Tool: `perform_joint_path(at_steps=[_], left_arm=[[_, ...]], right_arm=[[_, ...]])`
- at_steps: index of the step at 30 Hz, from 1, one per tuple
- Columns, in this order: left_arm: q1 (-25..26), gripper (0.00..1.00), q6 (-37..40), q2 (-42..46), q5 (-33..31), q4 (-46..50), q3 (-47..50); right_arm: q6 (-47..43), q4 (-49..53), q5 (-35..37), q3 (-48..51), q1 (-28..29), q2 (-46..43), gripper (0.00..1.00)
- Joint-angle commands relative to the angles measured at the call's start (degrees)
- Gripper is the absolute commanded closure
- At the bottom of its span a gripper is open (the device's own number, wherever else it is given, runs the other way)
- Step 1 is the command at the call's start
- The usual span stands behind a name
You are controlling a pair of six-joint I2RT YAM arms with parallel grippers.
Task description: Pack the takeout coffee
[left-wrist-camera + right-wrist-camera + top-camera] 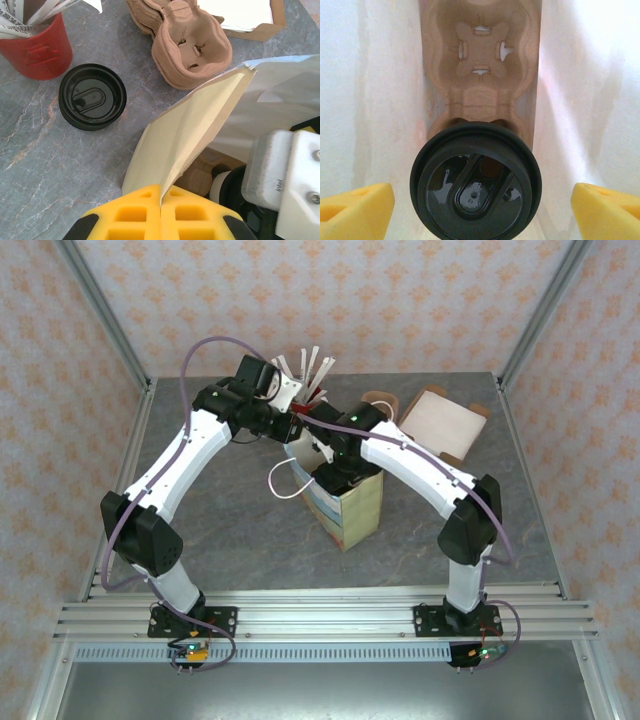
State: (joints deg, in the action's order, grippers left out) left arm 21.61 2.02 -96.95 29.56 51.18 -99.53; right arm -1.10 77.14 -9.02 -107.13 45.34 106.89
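Coffee first: the takeout coffee (476,182) is down inside the paper bag (385,100), seen from straight above by my right wrist camera, so its round black lid hides the cup beneath. It stands at the near end of a brown pulp carrier (481,60) that lies along the bag's floor, and the carrier's far pocket is bare. The bag's pale walls rise close on both sides.

My right gripper (481,210) hangs over the lid with its yellow fingers (355,210) spread wide, one on each side, clear of the lid's rim and gripping nothing.

My left gripper (160,210) is pinched together on the bag's upper edge, and the cream paper runs up from between the pads.

On the grey table beyond lie a stack of loose black lids (92,96), a red cup (40,50) of paper-wrapped sticks behind them, a pile of spare carriers (192,45), and a cardboard box (260,34) touching that pile.
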Motion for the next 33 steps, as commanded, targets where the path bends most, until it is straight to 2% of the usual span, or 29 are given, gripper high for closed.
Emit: perform_joint_path(at_steps=[1,33], left_arm=[[-0.28,0.96,1.48,2.47,-0.65,-0.35,0.68],[-0.25,0.98,1.51,2.55,-0.77,-0.40,0.67]], right_arm=[[0.22,2.30,0.58,-2.35,0.45,-2.99,0.08],[-0.04,4.07,-0.56,-11.57,-0.34,-8.24,0.07]])
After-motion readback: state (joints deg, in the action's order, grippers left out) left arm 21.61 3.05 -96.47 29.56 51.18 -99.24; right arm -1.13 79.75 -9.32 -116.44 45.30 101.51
